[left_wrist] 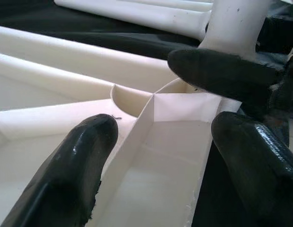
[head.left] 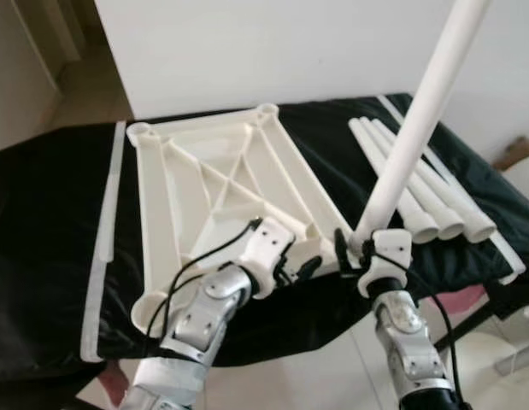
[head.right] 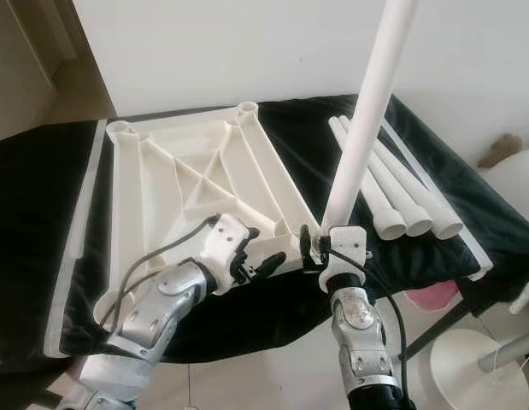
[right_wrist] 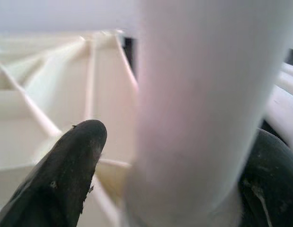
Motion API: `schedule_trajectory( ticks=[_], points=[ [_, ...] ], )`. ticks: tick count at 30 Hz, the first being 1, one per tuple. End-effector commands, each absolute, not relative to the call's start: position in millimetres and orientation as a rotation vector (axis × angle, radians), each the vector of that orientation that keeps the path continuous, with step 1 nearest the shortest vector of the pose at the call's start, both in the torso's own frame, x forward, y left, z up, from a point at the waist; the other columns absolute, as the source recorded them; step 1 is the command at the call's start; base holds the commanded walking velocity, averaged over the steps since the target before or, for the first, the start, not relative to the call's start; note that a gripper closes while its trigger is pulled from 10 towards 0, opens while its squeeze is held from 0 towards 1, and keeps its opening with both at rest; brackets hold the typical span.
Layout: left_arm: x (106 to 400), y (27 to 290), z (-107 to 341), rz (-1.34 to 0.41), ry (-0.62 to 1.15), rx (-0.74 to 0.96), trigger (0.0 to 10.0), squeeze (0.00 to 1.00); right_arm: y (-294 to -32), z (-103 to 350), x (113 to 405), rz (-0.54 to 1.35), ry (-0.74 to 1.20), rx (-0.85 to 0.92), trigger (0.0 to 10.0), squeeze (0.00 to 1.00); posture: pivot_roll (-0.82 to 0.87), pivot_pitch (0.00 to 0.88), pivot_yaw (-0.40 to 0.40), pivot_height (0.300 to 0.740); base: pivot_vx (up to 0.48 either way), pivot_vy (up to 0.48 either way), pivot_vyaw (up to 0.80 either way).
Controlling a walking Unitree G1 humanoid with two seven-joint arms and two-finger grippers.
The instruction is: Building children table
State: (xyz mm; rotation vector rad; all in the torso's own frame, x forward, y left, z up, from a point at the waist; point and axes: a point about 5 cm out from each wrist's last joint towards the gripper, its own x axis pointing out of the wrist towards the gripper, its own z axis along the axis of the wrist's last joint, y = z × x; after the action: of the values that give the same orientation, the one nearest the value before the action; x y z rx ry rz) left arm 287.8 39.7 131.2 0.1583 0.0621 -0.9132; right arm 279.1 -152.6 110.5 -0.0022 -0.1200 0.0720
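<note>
one white tabletop [head.left: 213, 184] lies upside down in the middle of the frame, ribs showing, on one black-covered worktop [head.left: 50, 256]. two round leg sockets show at its far corners, one at the upper left [head.left: 141, 131] and one at the upper middle [head.left: 267, 110]. four white legs are in sight: three lie side by side [head.left: 422, 201] at the right of the frame, and one stands upright [head.left: 418, 120] at the tabletop's near right corner. two hands show at the bottom, the left hand [head.left: 308, 266] and the right hand [head.left: 354, 248].
</note>
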Motion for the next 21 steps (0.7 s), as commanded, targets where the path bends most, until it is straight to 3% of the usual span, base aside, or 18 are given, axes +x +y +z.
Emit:
schedule_trajectory(
  ticks=[1,6,21],
  points=[
    [286,41,131,-0.884,0.083,0.133,10.0,0.00,-153,111,276,0.115,-0.126,0.012,10.0,0.00,0.02,0.000,-0.002,0.740,0.000,0.000,0.00],
    [280,40,137,-0.926,0.065,0.045,10.0,0.00,-156,112,275,0.175,-0.128,-0.011,10.0,0.00,0.03,0.000,-0.007,0.740,0.000,0.000,0.00],
    [267,47,145,-0.908,-0.041,0.127,10.0,0.00,-176,120,292,0.323,-0.134,-0.116,10.0,0.00,0.05,0.000,-0.012,0.740,0.000,0.000,0.00]
  ],
)
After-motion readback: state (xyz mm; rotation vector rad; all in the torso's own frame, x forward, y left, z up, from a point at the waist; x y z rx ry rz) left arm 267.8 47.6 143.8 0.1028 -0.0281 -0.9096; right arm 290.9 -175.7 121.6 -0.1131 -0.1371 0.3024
